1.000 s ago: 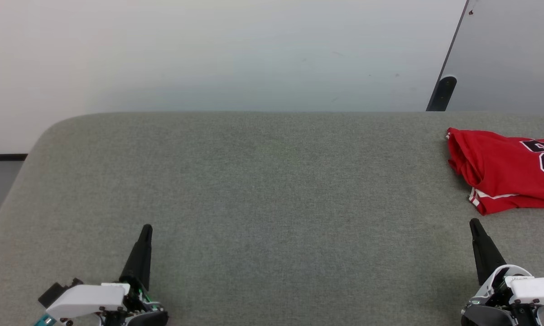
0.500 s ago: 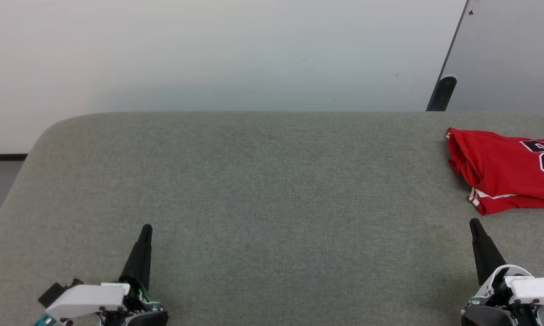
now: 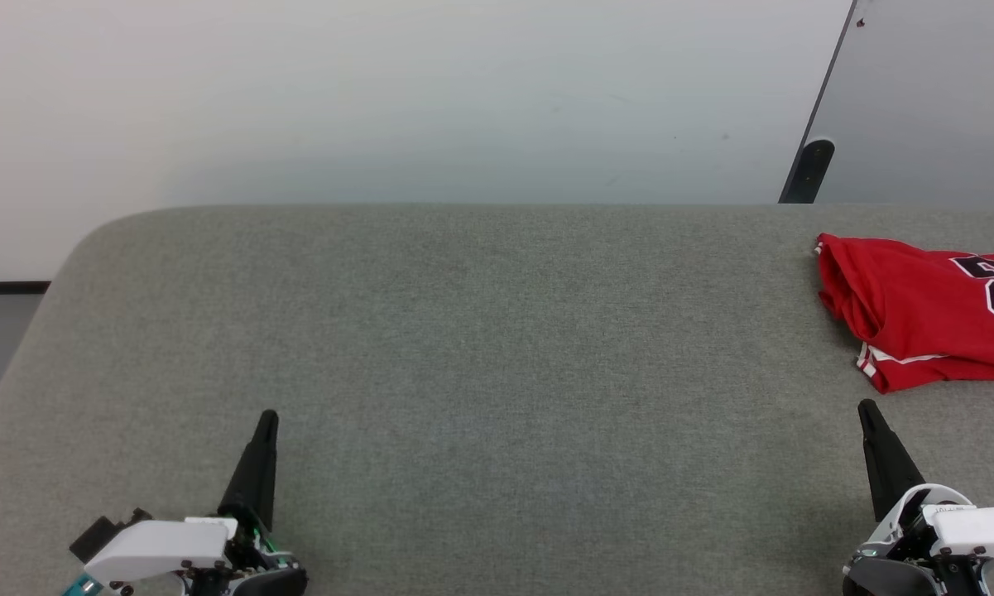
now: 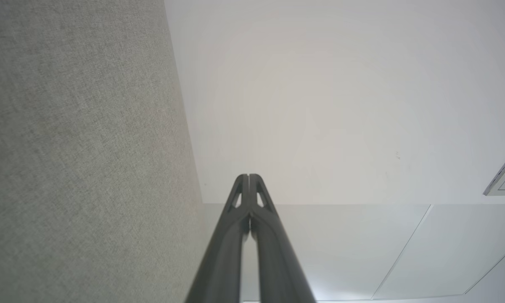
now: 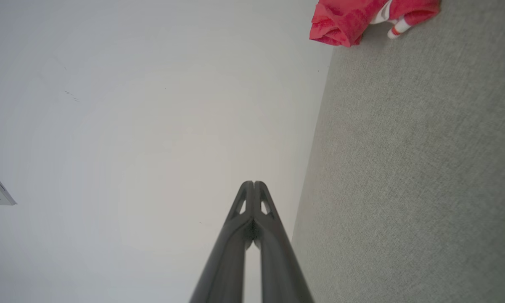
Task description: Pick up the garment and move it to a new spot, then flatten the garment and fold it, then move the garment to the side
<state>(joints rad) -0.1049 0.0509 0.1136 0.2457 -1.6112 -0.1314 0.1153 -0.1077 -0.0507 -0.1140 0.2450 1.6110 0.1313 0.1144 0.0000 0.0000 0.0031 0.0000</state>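
One red jersey T-shirt, black number print, red-and-white striped trim, the garment (image 3: 919,323): bunched at the far right of the grey fabric-covered table (image 3: 463,348), near its back edge, partly cut off by the view. Likely light, limp, not slippery; pinch the nearest striped hem corner. Fingers pressed together, holding nothing: left gripper (image 3: 266,422), right gripper (image 3: 866,411). Broad open centre for spreading.

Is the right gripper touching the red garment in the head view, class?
No, the right gripper sits closed, short of the garment, with a strip of bare grey table between them.
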